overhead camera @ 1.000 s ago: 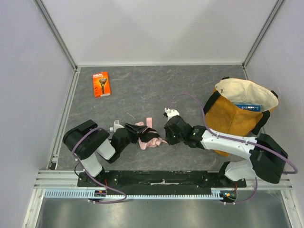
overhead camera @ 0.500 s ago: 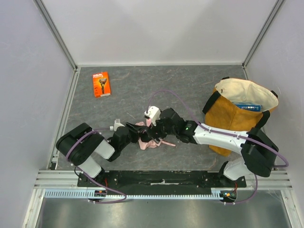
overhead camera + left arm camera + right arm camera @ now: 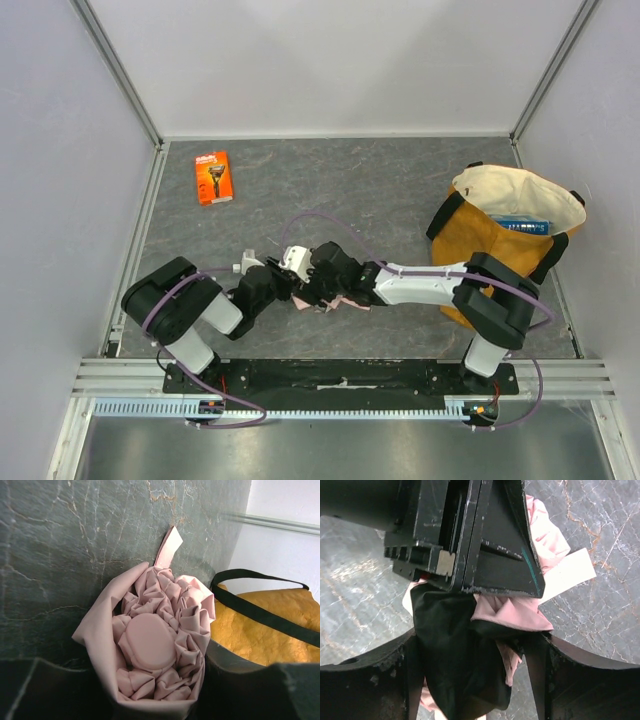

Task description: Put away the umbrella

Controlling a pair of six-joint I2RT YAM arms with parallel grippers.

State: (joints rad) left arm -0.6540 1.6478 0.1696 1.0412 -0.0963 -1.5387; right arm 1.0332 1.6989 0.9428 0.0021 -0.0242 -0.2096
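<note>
The umbrella (image 3: 150, 645) is a bunched pale pink bundle with a round pink cap, lying on the dark table. My left gripper (image 3: 155, 680) is shut on it, one dark finger on each side. From above, only a bit of pink umbrella fabric (image 3: 348, 303) shows under the two arms. My right gripper (image 3: 477, 650) is open, its fingers straddling the umbrella's black and pink fabric (image 3: 510, 615) just below the left gripper's black body (image 3: 470, 540). In the top view the right gripper (image 3: 318, 290) sits right against the left gripper (image 3: 272, 285). The shaft is hidden.
A mustard-yellow tote bag (image 3: 500, 240) stands open at the right with a blue box (image 3: 522, 226) inside; it also shows in the left wrist view as the tote bag (image 3: 270, 625). An orange razor pack (image 3: 213, 177) lies at the back left. Walls enclose the table.
The right arm has swung left across the table to the umbrella and its gripper has opened wide over it. The left gripper has kept its hold and barely moved.
</note>
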